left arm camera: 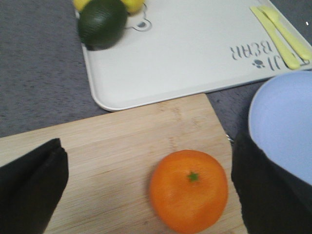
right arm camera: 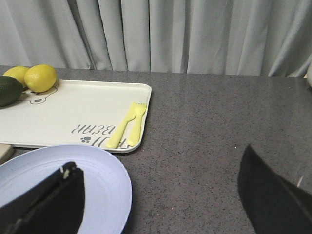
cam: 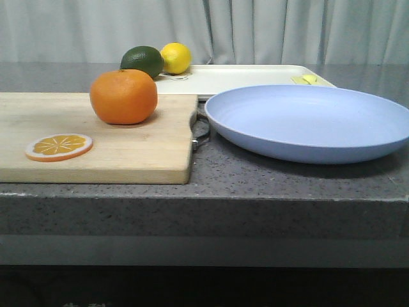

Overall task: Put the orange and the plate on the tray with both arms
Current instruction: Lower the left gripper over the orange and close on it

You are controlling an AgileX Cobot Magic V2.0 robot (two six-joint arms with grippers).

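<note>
The left tool (left arm camera: 146, 195) hung wide open over the orange (left arm camera: 189, 190) (probably not touching); it needed centring, then a gentle squeeze.

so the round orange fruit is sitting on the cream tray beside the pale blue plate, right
Not quite. The round orange fruit sits on the light wooden cutting board, not the cream rectangular tray, which lies behind it. It is beside the pale blue plate. The front view shows this.
</note>
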